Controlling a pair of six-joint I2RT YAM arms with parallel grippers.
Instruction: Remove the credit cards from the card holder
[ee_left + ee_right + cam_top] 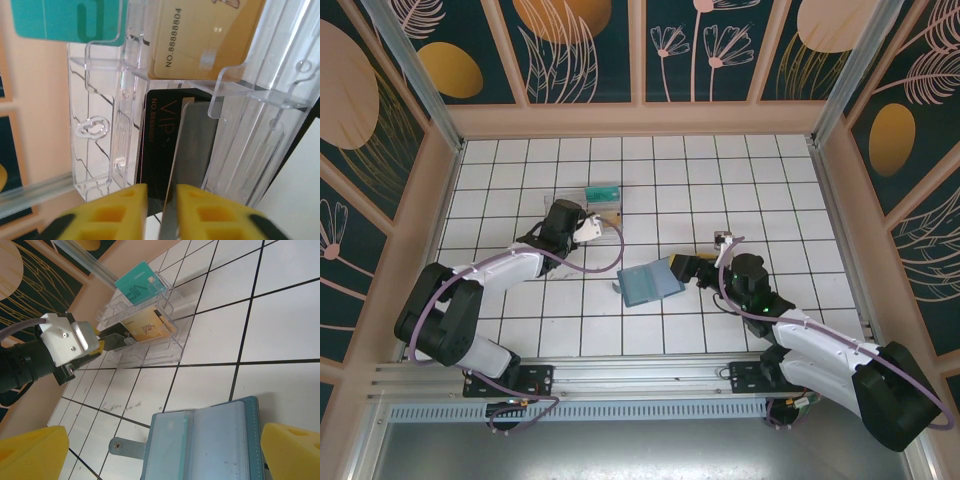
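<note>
The slate-blue card holder (650,283) lies open on the tiles, its snap tab to the left. My right gripper (162,455) hovers open just over its right edge, one yellow finger on each side. A pale card seems to show through the left sleeve (172,445). My left gripper (161,210) is shut on a grey card (192,150) seen almost edge-on, pushed into the lower slot of the clear box beside a black VIP card (157,145). An orange-tan card (200,40) and a teal card (60,20) stand in the slots above.
The clear plastic box (590,208) lies at the back left, with the left arm's fingers (102,344) at its end. A wooden wall (440,200) runs close behind it. White tiles (760,190) stretch to the right.
</note>
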